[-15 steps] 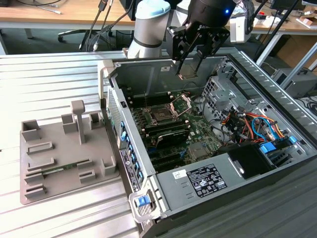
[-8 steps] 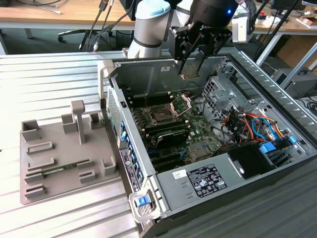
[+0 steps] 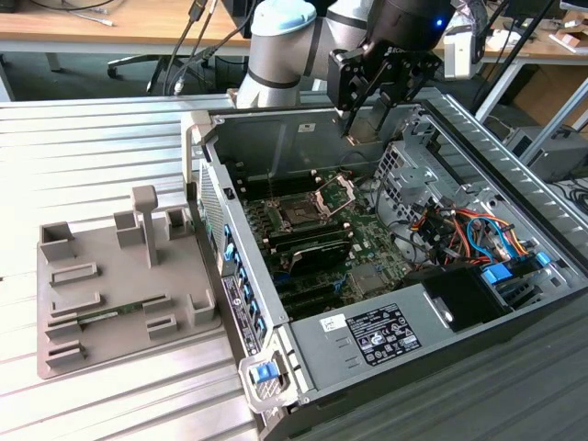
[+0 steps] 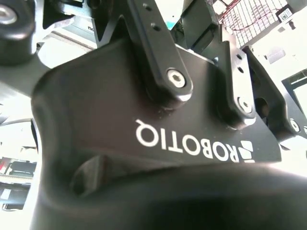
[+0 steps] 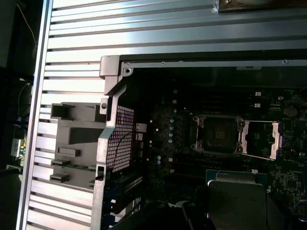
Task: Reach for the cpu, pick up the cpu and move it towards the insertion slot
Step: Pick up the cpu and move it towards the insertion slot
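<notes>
The cpu (image 5: 237, 203), a silvery square on a green-edged base, hangs close under the camera in the first wrist view, held in my gripper (image 3: 353, 130). In the exterior view the gripper hovers over the back of the open computer case, above and to the exterior view's right of the insertion slot (image 3: 299, 214). The slot (image 5: 218, 133) has a dark centre and its shiny metal frame (image 5: 261, 139) is swung open beside it. The cpu sits a short way off from the slot and apart from it. The gripper's black housing (image 4: 144, 110) shows in the second wrist view.
The grey tray (image 3: 64, 340) with raised blocks lies on the slatted metal table (image 3: 92, 138) at the exterior view's left. Case walls (image 3: 276, 129) ring the green board. Coloured cables (image 3: 459, 230) and a drive cage stand at the exterior view's right.
</notes>
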Controlling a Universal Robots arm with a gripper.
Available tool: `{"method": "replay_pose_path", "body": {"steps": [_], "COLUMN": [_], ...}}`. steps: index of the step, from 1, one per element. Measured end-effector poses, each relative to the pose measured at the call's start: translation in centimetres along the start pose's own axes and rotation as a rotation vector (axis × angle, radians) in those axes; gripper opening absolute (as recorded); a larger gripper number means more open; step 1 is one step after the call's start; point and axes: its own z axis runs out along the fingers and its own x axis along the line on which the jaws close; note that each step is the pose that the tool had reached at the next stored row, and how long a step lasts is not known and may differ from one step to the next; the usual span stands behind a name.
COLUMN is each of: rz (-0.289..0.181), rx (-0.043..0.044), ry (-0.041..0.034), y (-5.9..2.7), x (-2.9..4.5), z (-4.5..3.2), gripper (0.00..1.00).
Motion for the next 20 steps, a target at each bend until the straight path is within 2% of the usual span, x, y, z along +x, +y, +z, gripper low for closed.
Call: {"method": "replay_pose_path", "body": {"steps": [20], "rz": [0.0], "rx": [0.0001], "ry": [0.0], "y": [-0.07], "x": [-0.58], "z": [0.29], "gripper": [0.54]}}
